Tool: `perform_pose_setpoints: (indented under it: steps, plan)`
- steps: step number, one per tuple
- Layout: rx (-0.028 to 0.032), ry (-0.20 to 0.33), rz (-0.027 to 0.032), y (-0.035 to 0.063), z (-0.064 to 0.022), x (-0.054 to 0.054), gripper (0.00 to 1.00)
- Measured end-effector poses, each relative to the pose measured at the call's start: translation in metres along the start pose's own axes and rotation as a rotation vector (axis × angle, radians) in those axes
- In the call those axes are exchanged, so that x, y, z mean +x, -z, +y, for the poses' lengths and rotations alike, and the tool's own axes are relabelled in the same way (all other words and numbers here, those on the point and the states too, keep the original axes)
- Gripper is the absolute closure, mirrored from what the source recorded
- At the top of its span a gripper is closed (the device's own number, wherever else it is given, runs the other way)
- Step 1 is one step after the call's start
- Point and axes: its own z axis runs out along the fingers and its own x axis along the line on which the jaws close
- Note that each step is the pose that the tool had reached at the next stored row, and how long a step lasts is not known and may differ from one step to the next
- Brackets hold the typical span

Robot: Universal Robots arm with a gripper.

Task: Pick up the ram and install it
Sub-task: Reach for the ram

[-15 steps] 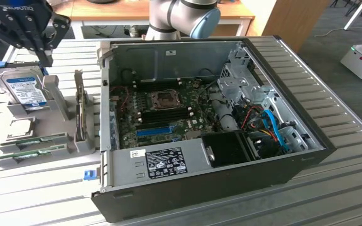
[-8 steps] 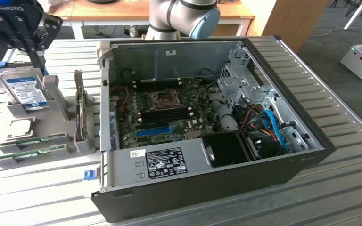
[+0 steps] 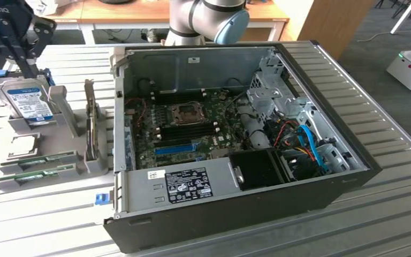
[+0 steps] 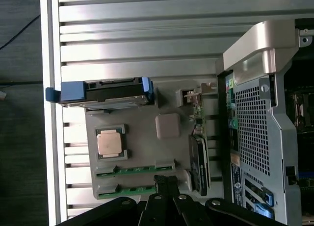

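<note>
Ribbed metal tabletop (image 3: 377,214), office carpet beyond. At the exterior view's left, dark gripper (image 3: 28,64) hanging over a grey parts holder (image 3: 61,101), fingers (image 4: 161,187) pressed together on nothing. Upright in the holder's rear bay: hard drive (image 3: 27,101) in a blue caddy. Flat in front of it: bare processor chip (image 3: 23,143). Along the holder's front edge, side by side in long grooves of their own: farther ram (image 3: 40,159) and nearer ram (image 3: 38,174), green sticks, both lower than the gripper and clear of its fingertips, neither touched. On edge at the holder's right side: dark expansion card (image 3: 91,128). Mid-table: open computer case (image 3: 227,214) on its side, motherboard (image 3: 191,128) exposed, blue slot (image 3: 173,148) near its front, black fan shroud (image 3: 263,168) and blue cables (image 3: 312,144) at the case's right end. Behind the case: robot arm's base (image 3: 205,19).
</note>
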Motion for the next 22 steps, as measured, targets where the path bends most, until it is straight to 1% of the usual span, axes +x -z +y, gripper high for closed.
perform_pose_setpoints:
  steps: [9,11,18,22]
  plan:
    - [0.0006,0.0,0.0057,-0.001,-0.0016,0.021,0.89]
    - [0.0007,0.0,0.0061,-0.0012,-0.0018,0.023,0.89]
    - [0.0008,0.0,0.0062,-0.0011,-0.0018,0.023,0.89]
    - [0.0008,0.0,0.0062,-0.0012,-0.0022,0.029,0.89]
